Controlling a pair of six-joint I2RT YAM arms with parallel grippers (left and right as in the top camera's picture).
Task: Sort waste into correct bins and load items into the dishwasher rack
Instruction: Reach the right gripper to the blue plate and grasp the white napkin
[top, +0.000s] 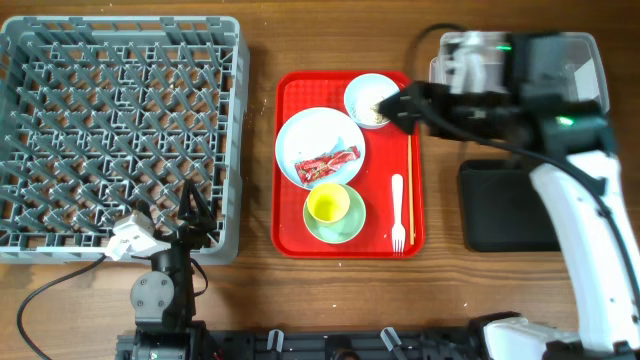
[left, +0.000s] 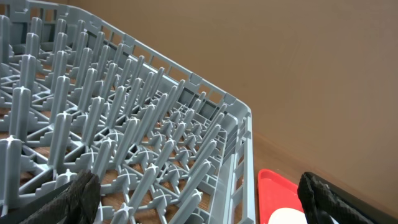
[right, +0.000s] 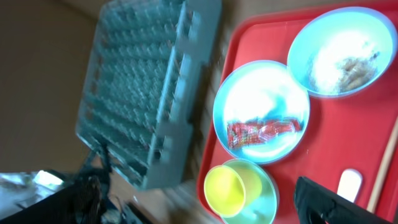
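Hovering near pale blue bowl (top: 362, 96), right jaws wide, empty.

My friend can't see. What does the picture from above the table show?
A red tray in the middle of a wooden table holds a plate with a red wrapper, a bowl of crumbs, a yellow cup on a green saucer, a fork and chopsticks. A grey rack sits left, and the right hand is by the bowl.
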